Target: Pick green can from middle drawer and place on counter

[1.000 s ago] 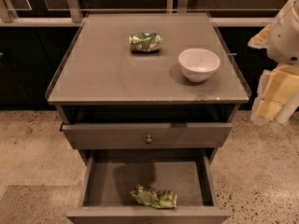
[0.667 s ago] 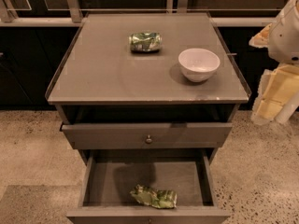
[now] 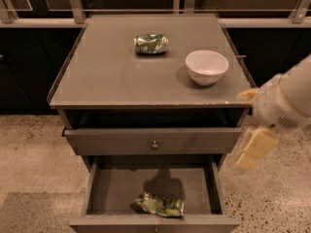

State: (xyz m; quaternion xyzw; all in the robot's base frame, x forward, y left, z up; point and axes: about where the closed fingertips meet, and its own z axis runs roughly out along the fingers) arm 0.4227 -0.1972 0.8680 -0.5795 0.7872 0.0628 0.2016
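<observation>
Hanging off the cabinet's right side, your gripper (image 3: 256, 125) sits at about the height of the knobbed drawer (image 3: 121, 141), clear of the cabinet and touching nothing. You see its white body and pale yellow parts reaching in from the right edge of the view. You cannot tell from this angle whether it is open or closed, and nothing shows in its hold.

The green can (image 3: 160, 204), a crumpled green-and-white foil packet, lies flat on the dark floor of the middle drawer (image 3: 97, 188). It rests close to the front wall and a little right of centre. That drawer, the lowest of the cabinet, is pulled well out toward you, and the packet is the only thing visible in it. It lies well apart from your gripper, lower and to the left.

On the counter (image 3: 107, 76) above, a white bowl (image 3: 206, 67) stands upright near the right edge. A dented green-and-white cylinder (image 3: 151, 43) lies on its side toward the back, left of the bowl and apart from it.

A round knob (image 3: 154, 144) marks the centre of the knobbed drawer's front. Speckled flooring (image 3: 29, 149) surrounds the cabinet, and metal posts (image 3: 75, 1) rise behind it.
</observation>
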